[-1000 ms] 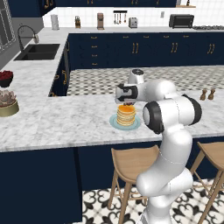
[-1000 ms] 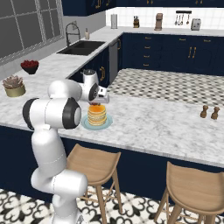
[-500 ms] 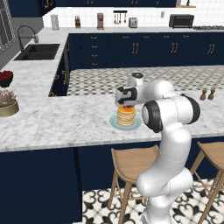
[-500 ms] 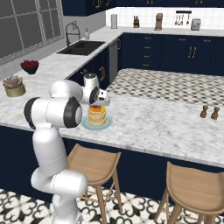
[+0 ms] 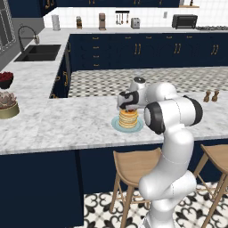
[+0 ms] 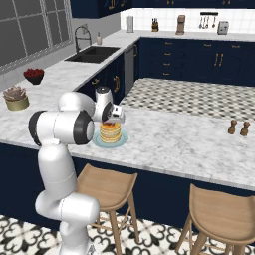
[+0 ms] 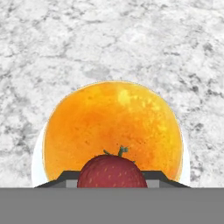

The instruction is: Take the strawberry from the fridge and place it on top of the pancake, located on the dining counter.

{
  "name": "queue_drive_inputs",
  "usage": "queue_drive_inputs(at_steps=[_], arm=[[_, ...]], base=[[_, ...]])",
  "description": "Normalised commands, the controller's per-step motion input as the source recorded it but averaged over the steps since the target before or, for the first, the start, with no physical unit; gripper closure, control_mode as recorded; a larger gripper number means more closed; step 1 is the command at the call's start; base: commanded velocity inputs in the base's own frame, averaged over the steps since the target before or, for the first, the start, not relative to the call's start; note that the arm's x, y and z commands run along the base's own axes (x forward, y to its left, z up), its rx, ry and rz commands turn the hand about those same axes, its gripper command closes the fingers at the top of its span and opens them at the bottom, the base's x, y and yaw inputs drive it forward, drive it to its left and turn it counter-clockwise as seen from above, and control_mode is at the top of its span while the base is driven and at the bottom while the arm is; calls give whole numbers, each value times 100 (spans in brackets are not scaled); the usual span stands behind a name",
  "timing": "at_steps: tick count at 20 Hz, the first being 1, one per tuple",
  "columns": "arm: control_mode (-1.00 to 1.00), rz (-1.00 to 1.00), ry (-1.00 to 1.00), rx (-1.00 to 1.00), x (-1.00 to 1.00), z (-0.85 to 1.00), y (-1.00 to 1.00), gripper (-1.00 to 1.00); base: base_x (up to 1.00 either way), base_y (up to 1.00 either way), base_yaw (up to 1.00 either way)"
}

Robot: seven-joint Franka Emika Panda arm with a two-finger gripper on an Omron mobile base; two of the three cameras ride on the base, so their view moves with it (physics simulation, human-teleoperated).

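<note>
Hand view: strawberry (image 7: pixel 112 173) gripped in end effector (image 7: pixel 112 177), above pancake (image 7: pixel 113 127).

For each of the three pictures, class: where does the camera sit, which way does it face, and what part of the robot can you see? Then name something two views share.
Left base view: behind the arm's left, looking forward and down over the dining counter; the arm rises at lower right.
Right base view: behind its right, same scene; the arm rises at lower left.
Hand view: on the hand, looking straight down at the pancake; the gripper grips the strawberry.
Shared: all three views show the pancake on its plate.
</note>
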Motion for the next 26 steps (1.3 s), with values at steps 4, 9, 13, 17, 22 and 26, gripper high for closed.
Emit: queue_drive_inputs(at_steps=[4,9,13,17,22,26], arm=[[-100,0,0,0,0,-3,4,-100],[-100,0,0,0,0,5,0,-100],[-100,-1,-1,0,0,11,0,-100],[-100,-2,-7,0,-4,31,0,-100],[-100,-1,-16,0,-52,63,0,-100],[-100,-1,-17,0,-99,93,0,-100]], base=[[0,0,0],[0,0,0],[0,0,0],[0,0,0],[0,0,0],[0,0,0]])
